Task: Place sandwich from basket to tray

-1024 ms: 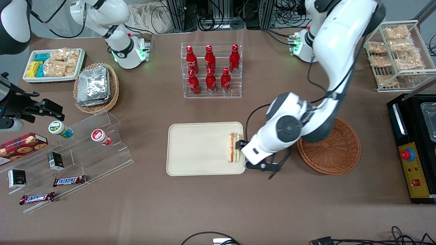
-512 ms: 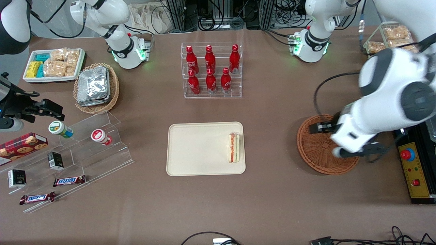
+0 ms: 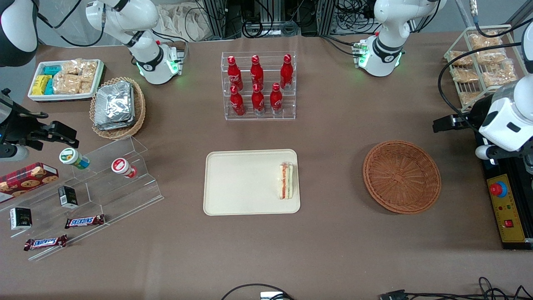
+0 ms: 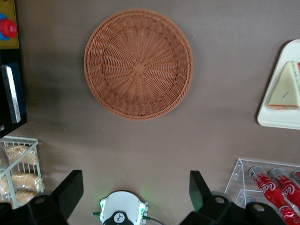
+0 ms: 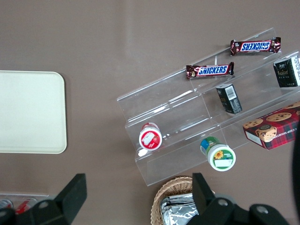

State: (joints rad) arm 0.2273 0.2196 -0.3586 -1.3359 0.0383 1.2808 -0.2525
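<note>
The sandwich [image 3: 285, 181] lies on the cream tray [image 3: 241, 183], at the tray's edge nearest the basket, with its orange and green filling facing up. The left wrist view shows its white face [image 4: 284, 89] on the tray's corner [image 4: 281, 119]. The reddish-brown wicker basket [image 3: 402, 176] is empty, which the left wrist view [image 4: 138, 64] also shows. My gripper [image 3: 460, 139] is open and empty, raised high at the working arm's end of the table, apart from the basket. Its two fingers stand wide apart in the left wrist view [image 4: 135, 185].
A black control box with a red button [image 3: 506, 200] and a wire rack of bagged snacks [image 3: 483, 62] stand near my gripper. A rack of red bottles [image 3: 258, 85] stands farther from the camera than the tray. An acrylic stand [image 3: 104, 183] with snacks is toward the parked arm's end.
My gripper has left the sandwich on the tray, swung over the basket and risen to the working arm's end of the table. The sandwich has not moved.
</note>
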